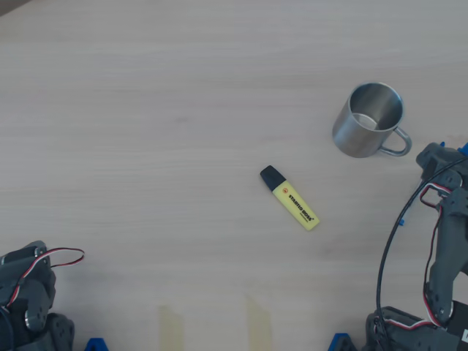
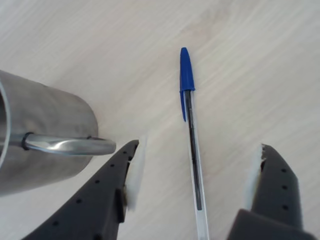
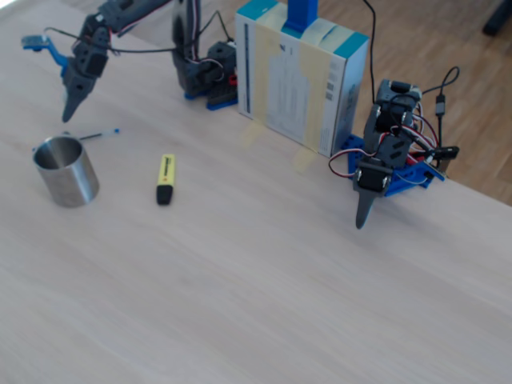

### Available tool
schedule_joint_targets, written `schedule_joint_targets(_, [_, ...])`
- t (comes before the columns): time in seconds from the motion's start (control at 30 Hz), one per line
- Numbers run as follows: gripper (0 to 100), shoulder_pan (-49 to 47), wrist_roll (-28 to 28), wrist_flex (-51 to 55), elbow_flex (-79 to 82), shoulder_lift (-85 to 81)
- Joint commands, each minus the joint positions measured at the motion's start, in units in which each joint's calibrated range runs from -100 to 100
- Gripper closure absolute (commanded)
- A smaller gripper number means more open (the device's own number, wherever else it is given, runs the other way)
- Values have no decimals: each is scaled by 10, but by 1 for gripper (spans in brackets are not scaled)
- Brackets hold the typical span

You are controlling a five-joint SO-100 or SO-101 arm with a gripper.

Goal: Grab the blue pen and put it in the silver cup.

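Observation:
The blue pen (image 2: 192,150) lies flat on the wooden table, its blue cap pointing away from the wrist camera. My gripper (image 2: 197,152) is open and hovers over it, one jaw on each side of the barrel, not touching. The silver cup (image 2: 40,140) stands upright just left of the pen, its handle toward the left jaw. In the fixed view the gripper (image 3: 72,108) hangs above the pen (image 3: 100,134), which lies just behind the cup (image 3: 66,170). In the overhead view the cup (image 1: 365,121) shows, but the pen is hidden near my arm (image 1: 446,241).
A yellow highlighter with a black cap (image 1: 290,198) lies mid-table, also in the fixed view (image 3: 166,178). A second arm (image 3: 380,172) rests with its gripper pointing down. A white and blue box (image 3: 300,76) stands at the table's back.

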Motion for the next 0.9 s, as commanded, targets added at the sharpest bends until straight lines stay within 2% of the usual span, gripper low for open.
schedule_joint_targets(0.0, [68, -3, 2, -14, -33, 11])
schedule_joint_targets(0.73, [68, 0, 2, -19, -39, 127])
schedule_joint_targets(0.87, [68, 0, 2, -55, -39, 144])
